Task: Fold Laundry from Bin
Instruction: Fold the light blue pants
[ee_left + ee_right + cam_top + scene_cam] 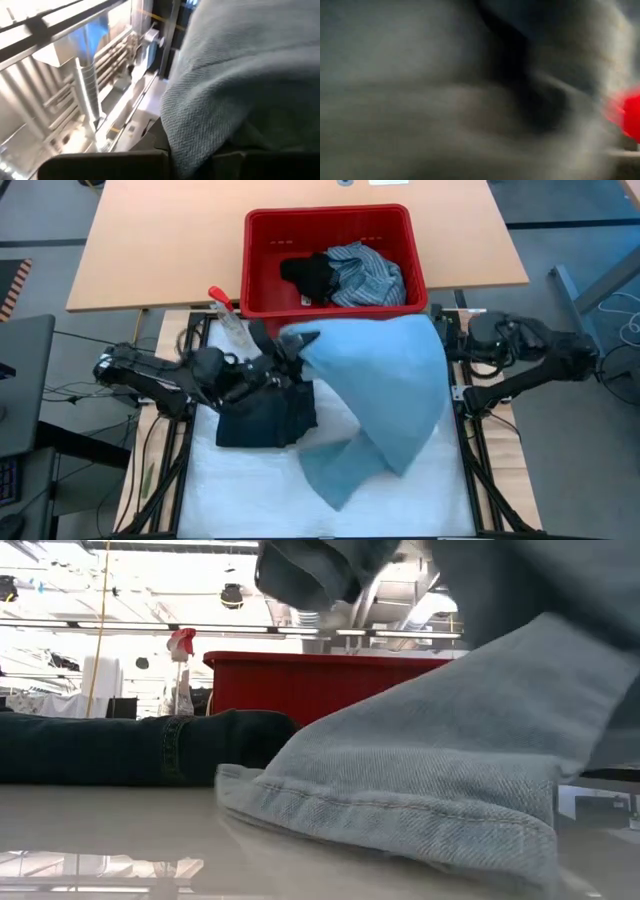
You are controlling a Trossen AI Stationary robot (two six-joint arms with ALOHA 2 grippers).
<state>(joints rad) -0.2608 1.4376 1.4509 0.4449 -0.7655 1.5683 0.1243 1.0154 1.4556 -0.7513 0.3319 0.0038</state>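
High view: we've got the left claw (285,352) pinched on limp, heavy jeans (385,395); grip hems; right claw's state unclear.

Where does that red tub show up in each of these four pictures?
High view: the red bin sits at top centre, behind the light blue jeans.
Low view: its long red wall runs across the middle, behind the jeans.
Left wrist view: not in it; only jeans and metal framing.
Right wrist view: a red patch at the right edge, probably the bin.
Shared landmark: the jeans, seen in all four.
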